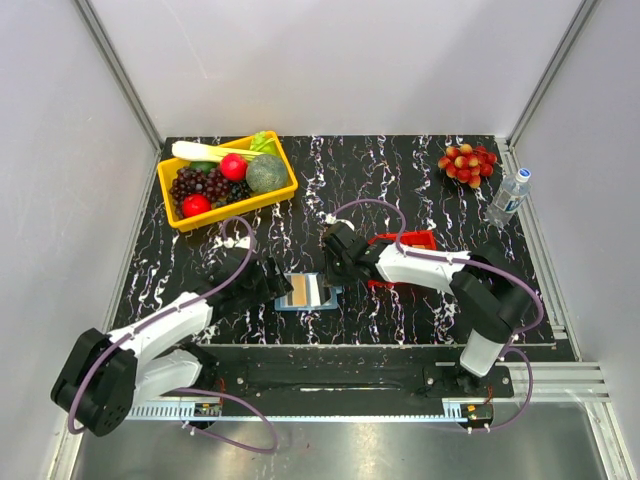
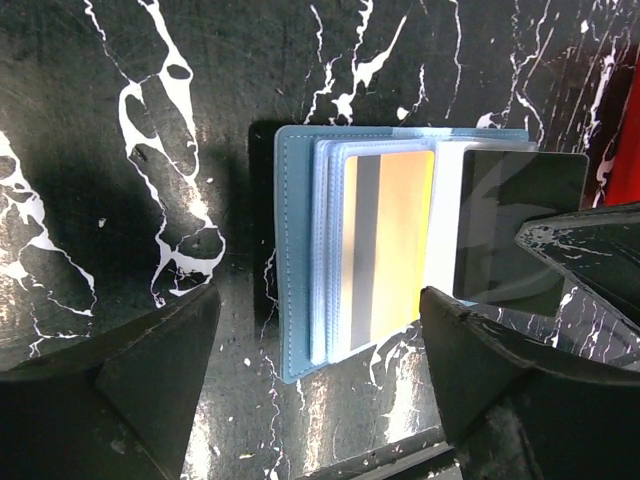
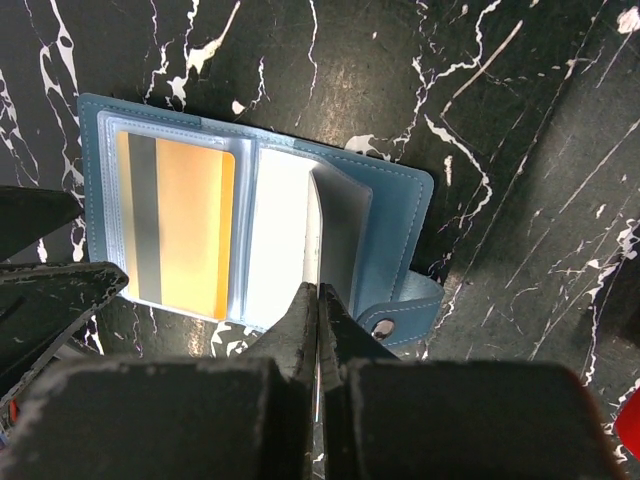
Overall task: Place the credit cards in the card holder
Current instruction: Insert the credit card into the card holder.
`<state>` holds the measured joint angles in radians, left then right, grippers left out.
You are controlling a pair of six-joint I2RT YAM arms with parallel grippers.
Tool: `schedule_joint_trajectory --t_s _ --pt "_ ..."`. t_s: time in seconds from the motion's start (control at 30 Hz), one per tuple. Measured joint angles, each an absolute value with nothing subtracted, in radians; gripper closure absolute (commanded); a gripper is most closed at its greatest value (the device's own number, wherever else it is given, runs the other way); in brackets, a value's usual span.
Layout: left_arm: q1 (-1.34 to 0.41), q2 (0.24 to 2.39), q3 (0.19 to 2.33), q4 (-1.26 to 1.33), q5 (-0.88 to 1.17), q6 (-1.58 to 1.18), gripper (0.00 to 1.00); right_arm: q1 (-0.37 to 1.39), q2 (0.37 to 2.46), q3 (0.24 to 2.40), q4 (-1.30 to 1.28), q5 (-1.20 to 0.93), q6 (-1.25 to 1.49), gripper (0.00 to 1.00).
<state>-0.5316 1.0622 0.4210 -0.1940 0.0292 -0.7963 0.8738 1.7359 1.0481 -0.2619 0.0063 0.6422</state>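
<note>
Card holder (image 1: 307,292) open between left tool (image 1: 281,283) and right tool (image 1: 334,282) pinching card (image 2: 512,222).

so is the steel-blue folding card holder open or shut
Open: the card holder lies spread flat, pockets up, an orange card visible inside.

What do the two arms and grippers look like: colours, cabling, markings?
Both the left arm and right arm have white links between black joints, each trailing a lilac cable. The left gripper and right gripper are matte black, with wedge-shaped fingers scuffed pale. No markings are legible.
</note>
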Motion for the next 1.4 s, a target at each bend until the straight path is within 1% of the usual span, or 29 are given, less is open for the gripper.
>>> schedule_joint_trajectory --t_s 0.03,0.1,0.27,0.43,0.53,0.7,0.8,0.9,1.0,1.1,1.17,1.2,1.4 --pt "-0.532 1.067 0.420 -0.193 0.028 -0.796 0.24 0.873 1.737 1.048 -0.260 0.005 0.642 1.00" --pt "-0.532 1.076 0.416 -0.189 0.027 -0.796 0.35 0.873 1.737 1.048 -0.259 0.004 0.642 1.00" --pt "-0.531 1.096 0.385 -0.127 0.055 -0.804 0.53 0.869 1.741 1.048 -0.255 -0.004 0.642 1.00" --pt "-0.528 1.111 0.335 -0.038 0.107 -0.828 0.68 0.868 1.743 1.048 -0.251 -0.010 0.642 1.00" --pt "-0.517 1.111 0.317 -0.001 0.118 -0.839 0.71 0.867 1.744 1.048 -0.251 -0.011 0.642 1.00" --pt "-0.516 1.091 0.302 0.027 0.130 -0.846 0.71 0.867 1.745 1.048 -0.250 -0.012 0.642 1.00" --pt "-0.516 1.047 0.294 0.040 0.141 -0.850 0.82 0.867 1.748 1.049 -0.248 -0.013 0.642 1.00" --pt "-0.516 1.015 0.293 0.059 0.160 -0.854 0.85 0.867 1.749 1.049 -0.247 -0.014 0.643 1.00" --pt "-0.516 1.009 0.293 0.072 0.181 -0.854 0.85 0.867 1.750 1.050 -0.247 -0.015 0.642 1.00" --pt "-0.516 1.017 0.294 0.081 0.194 -0.853 0.89 0.867 1.750 1.051 -0.247 -0.017 0.642 1.00" --pt "-0.513 1.037 0.298 0.096 0.204 -0.846 0.98 0.867 1.750 1.051 -0.249 -0.017 0.642 1.00" --pt "-0.511 1.048 0.301 0.105 0.210 -0.845 1.00 0.866 1.751 1.052 -0.250 -0.017 0.642 1.00" --pt "-0.510 1.071 0.316 0.130 0.248 -0.833 1.00 0.865 1.750 1.057 -0.259 -0.015 0.642 1.00"
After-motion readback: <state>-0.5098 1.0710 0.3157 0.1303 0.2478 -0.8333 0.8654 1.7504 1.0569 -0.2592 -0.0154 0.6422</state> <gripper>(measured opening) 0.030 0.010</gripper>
